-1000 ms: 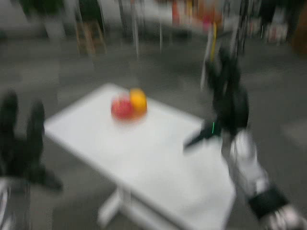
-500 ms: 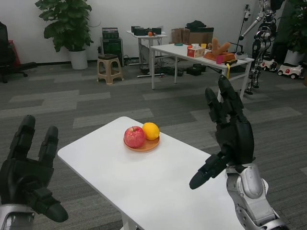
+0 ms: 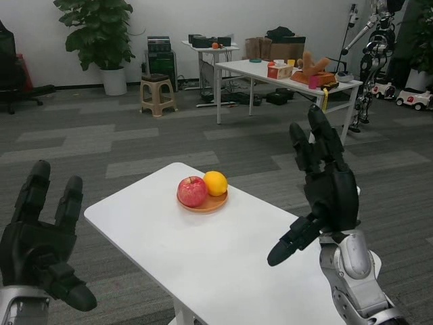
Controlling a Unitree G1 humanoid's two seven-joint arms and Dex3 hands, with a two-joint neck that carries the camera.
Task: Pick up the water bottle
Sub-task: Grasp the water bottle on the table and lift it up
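I see bright, even room light; sharp focus throughout; soft glare on the white table (image 3: 203, 257).

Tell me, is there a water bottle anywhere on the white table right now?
No, the white table holds only a plate with a red apple and an orange; no bottle shows on it.

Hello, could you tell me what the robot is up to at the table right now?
Nothing is being handled yet. The left hand and the right hand are both raised with fingers apart, holding nothing. On the white table stands a small plate with a red apple and an orange on it. The job is to pick up a water bottle, but none shows in this view.
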